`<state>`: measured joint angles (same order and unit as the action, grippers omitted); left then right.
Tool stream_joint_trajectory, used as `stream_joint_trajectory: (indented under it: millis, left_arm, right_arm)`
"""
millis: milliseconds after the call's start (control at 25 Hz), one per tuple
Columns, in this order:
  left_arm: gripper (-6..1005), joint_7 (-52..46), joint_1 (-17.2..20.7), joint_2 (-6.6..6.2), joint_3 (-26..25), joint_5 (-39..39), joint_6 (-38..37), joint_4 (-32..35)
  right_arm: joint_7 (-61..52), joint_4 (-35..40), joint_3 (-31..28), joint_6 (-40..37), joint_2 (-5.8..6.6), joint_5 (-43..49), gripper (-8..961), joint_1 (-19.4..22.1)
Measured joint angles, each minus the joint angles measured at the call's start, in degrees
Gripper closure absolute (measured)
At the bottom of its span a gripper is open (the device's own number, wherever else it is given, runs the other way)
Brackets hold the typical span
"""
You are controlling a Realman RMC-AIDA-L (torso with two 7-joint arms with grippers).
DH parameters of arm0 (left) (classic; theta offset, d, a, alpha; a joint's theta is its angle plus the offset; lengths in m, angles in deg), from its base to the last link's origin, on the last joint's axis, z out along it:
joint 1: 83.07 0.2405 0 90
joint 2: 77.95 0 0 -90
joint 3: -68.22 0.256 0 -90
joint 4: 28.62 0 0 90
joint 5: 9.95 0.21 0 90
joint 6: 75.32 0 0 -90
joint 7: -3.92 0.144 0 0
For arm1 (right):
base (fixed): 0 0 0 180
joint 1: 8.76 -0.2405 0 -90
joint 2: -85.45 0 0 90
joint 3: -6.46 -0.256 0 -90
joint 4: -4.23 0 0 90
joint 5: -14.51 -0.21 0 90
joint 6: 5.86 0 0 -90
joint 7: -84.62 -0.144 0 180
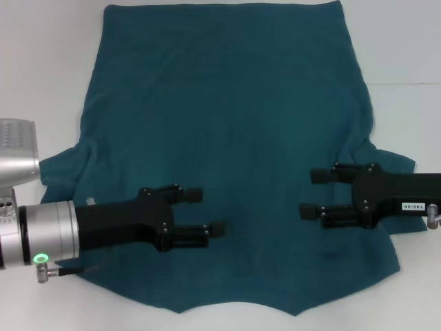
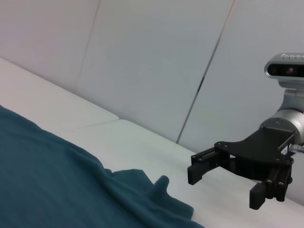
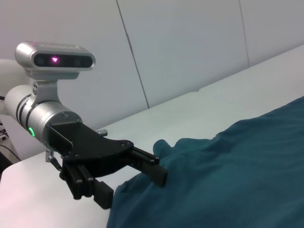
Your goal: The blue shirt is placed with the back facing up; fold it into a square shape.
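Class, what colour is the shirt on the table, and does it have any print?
The blue shirt is plain dark teal-blue, no print; head view shows it best.

Blue shirt (image 1: 227, 131): soft matt knit cloth, slightly fuzzy. Left gripper (image 1: 210, 212) and right gripper (image 1: 310, 194): matt black plastic. Table (image 1: 41, 62): smooth white.

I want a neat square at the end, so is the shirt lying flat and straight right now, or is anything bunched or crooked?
Mostly flat, but the blue shirt has both sleeves rumpled at its side edges, and the near edge runs in uneven points. The left gripper and right gripper are both open above it, holding nothing.
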<state>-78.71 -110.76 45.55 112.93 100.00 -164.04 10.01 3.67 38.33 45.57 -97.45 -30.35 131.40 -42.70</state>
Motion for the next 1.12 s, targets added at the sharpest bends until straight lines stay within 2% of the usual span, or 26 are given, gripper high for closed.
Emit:
stream_joint_trajectory:
  millis: [600, 920, 1120]
  left_arm:
    - [93, -0.2, 0.4, -0.02, -2.2, 0.0, -1.1, 0.4]
    - [93, -1.8, 0.8, 0.28, -13.4, 0.0, 2.6, -0.1]
    - [92, -4.0, 1.8, 0.20, -17.6, 0.0, 8.2, -0.2]
  right_arm:
    - [0.0, 0.0, -0.5, 0.5, -0.03, -0.1, 45, -0.6]
    - [0.1, 0.0, -0.7, 0.6, -0.05, -2.8, 45, -0.5]
    - [-0.2, -0.1, -0.7, 1.0, -0.53, -4.1, 46, -0.8]
